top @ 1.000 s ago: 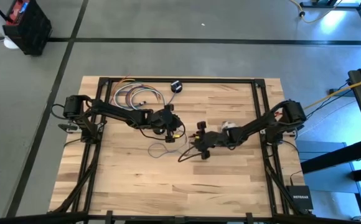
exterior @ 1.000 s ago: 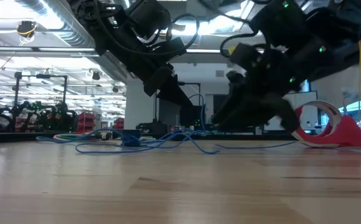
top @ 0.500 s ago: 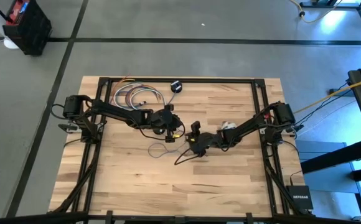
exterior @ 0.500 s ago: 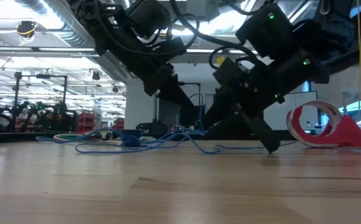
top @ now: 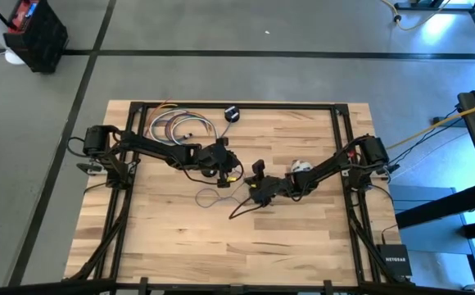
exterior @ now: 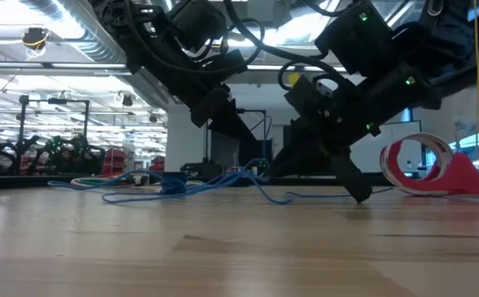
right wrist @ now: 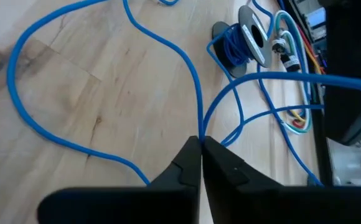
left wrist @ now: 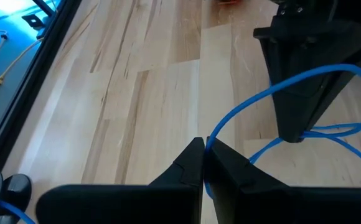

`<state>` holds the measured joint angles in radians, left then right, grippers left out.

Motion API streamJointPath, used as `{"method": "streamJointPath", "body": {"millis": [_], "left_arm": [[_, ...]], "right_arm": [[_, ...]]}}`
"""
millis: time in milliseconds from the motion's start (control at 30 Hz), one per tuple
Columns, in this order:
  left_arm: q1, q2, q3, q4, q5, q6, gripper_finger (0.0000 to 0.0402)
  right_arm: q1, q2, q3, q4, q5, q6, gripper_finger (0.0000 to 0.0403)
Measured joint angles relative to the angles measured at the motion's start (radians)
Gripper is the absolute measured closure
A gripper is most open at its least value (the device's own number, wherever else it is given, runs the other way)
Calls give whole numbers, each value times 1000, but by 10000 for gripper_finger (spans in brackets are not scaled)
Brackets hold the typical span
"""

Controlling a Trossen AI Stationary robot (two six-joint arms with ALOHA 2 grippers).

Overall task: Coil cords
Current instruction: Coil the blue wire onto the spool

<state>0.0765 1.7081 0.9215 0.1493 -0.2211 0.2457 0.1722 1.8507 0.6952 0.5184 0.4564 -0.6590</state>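
A wooden table (top: 221, 238) with a black frame fills the middle of the high view, standing on a grey floor. Two dark arms reach in from its sides and meet near the centre.

The left arm stretches from the left edge toward the middle. The left gripper (top: 229, 174) sits just left of centre. In the left wrist view its fingers (left wrist: 187, 168) are pressed together, with the blue cord (left wrist: 274, 87) pinched between the tips and rising from them in an arc.

The right arm comes in from the right edge. The right gripper (top: 252, 195) lies low near the centre, close to the left one. In the right wrist view its fingers (right wrist: 190, 163) are closed as well, clamped on the same cord (right wrist: 106, 31) where several strands cross. In the low view this gripper (exterior: 357, 195) angles down until its tip almost touches the tabletop.

The cord (top: 209, 197) runs in loose loops across the wood between and in front of the two grippers. The right wrist view shows part of it wound on a small black spool (right wrist: 243, 43) lying farther off on the table.

A bundle of coloured cables (top: 176, 127) sits near the table's far left corner. A red and white tape dispenser (exterior: 429, 169) stands at the right in the low view.
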Motion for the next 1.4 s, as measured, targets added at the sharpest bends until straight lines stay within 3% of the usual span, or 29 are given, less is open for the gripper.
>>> {"method": "streamJointPath", "body": {"millis": [300,767,1033,1233,1400], "left_arm": [[0,0,0,-3,0,2,391],[0,0,0,-7,0,10,391],[-2,0,0,-6,0,9,391],[-3,0,0,-7,0,16,391],[-3,0,0,-7,0,17,391]], "right_arm": [[0,-28,-2,-80,34,23,396],[-3,-30,-3,-106,-3,95,393],[-2,-29,-3,-116,-29,182,348],[-2,-30,-3,-123,54,179,303],[-2,-49,-4,-149,96,128,293]]}}
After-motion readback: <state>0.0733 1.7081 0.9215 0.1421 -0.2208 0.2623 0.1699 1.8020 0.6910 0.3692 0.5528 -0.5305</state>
